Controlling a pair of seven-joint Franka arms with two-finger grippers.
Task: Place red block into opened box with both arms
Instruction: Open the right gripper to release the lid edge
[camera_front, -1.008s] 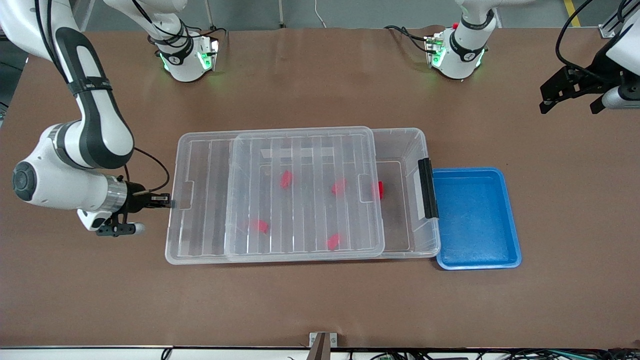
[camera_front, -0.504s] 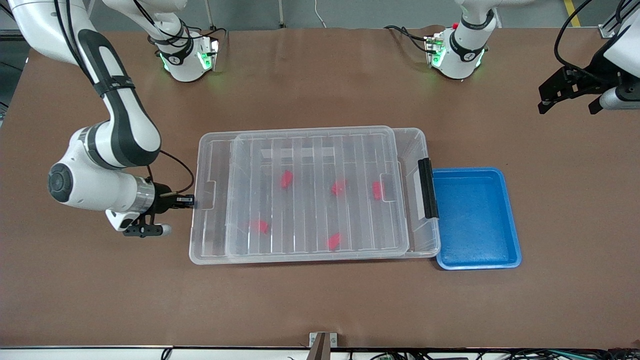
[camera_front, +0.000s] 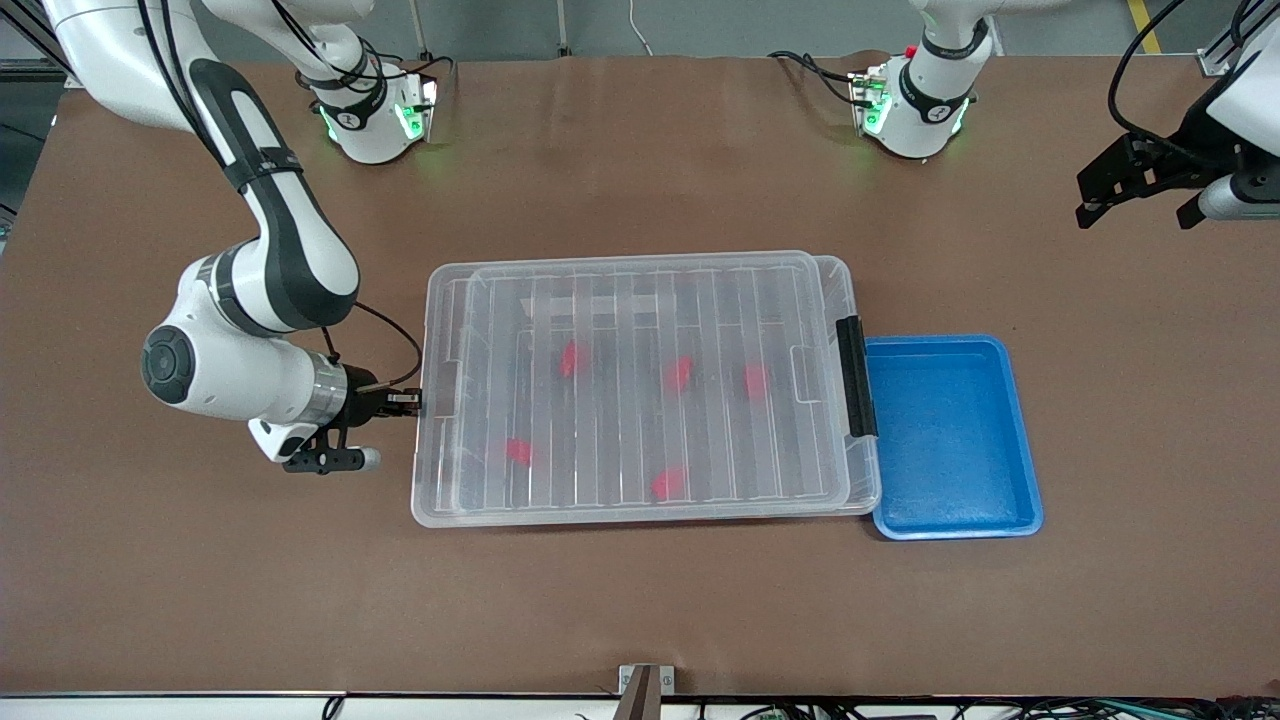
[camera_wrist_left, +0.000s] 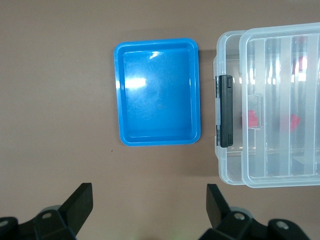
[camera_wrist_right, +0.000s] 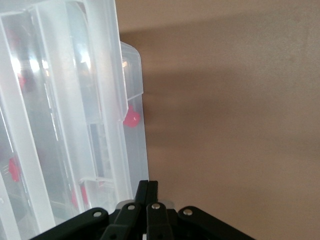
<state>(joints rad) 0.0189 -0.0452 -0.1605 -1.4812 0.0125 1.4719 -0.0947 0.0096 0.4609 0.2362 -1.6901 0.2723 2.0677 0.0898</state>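
Observation:
The clear box (camera_front: 846, 470) lies mid-table with its ribbed lid (camera_front: 620, 300) over nearly all of it. Several red blocks (camera_front: 572, 358) show through the lid, all inside the box. My right gripper (camera_front: 412, 402) is shut with the lid's end edge between its tips, at the right arm's end. The right wrist view shows those tips (camera_wrist_right: 148, 184) at the lid (camera_wrist_right: 60, 100), with a red block (camera_wrist_right: 131, 117) visible through the plastic. My left gripper (camera_front: 1137, 212) hangs open and empty over bare table at the left arm's end. In its wrist view, the gripper (camera_wrist_left: 148, 195) frames brown tabletop.
A blue tray (camera_front: 950, 520) sits against the box's end toward the left arm, empty (camera_wrist_left: 120, 100). The box's black clip handle (camera_front: 855, 375) faces the tray (camera_wrist_left: 226, 110). The two arm bases stand at the table's back edge.
The right gripper has pushed the lid toward the left arm's end, so it went from half off to covering almost the whole box. The left arm has hardly moved.

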